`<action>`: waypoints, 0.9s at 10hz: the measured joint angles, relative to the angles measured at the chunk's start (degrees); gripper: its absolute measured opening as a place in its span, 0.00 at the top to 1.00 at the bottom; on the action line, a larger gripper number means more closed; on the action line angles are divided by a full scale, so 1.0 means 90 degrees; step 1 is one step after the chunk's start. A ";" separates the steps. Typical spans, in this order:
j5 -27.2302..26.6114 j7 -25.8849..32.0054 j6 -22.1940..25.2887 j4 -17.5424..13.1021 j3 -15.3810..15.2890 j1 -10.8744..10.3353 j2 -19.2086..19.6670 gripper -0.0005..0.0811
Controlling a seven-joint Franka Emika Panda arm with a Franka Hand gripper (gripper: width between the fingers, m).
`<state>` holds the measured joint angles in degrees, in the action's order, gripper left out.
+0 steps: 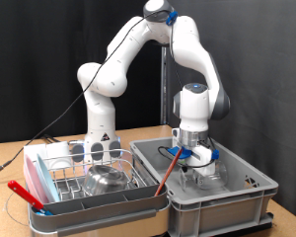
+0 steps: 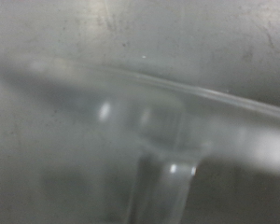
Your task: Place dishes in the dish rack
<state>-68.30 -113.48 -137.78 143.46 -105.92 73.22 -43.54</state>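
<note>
The dish rack point(image 1: 59, 176), a wire grid on a grey tray with a grey front trough, stands at the exterior view's lower left. A shiny steel bowl point(image 1: 107, 179) lies in it. My gripper point(image 1: 195, 166) is lowered into the grey plastic crate point(image 1: 222, 205) on the exterior view's right, just above its floor. The wrist view is filled by a blurred clear glass point(image 2: 159, 121) very close to the camera, its rim arcing across the frame. My fingers do not show in the wrist view. In the exterior view the glass is hard to make out beside the gripper.
A red-handled utensil point(image 1: 23, 194) leans on the rack's left end. A brown stick point(image 1: 166, 171) stands in the right end of the rack's front trough. The arm's base point(image 1: 101, 128) stands behind the rack. A black curtain closes the back.
</note>
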 joint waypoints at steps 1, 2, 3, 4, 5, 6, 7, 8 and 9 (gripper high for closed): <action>0.0063 -0.0075 0.0075 -0.0003 0.0060 -0.0011 -0.0004 0.00; 0.0193 -0.0295 0.0195 -0.0004 0.0126 -0.0023 -0.0028 0.00; 0.0325 -0.0602 0.0369 -0.0015 0.0186 -0.0024 -0.0080 0.00; 0.0427 -0.0930 0.0559 -0.0038 0.0240 -0.0016 -0.0121 0.00; 0.0451 -0.1144 0.0681 -0.0068 0.0282 0.0009 -0.0131 0.00; 0.0451 -0.1242 0.0779 -0.0096 0.0309 0.0052 -0.0131 0.00; 0.0451 -0.1330 0.0866 -0.0127 0.0344 0.0096 -0.0131 0.00; 0.0451 -0.1373 0.0937 -0.0159 0.0357 0.0142 -0.0131 0.00; 0.0452 -0.1409 0.1000 -0.0183 0.0358 0.0191 -0.0131 0.00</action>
<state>-64.24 -126.16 -128.78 141.81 -102.69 74.94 -44.72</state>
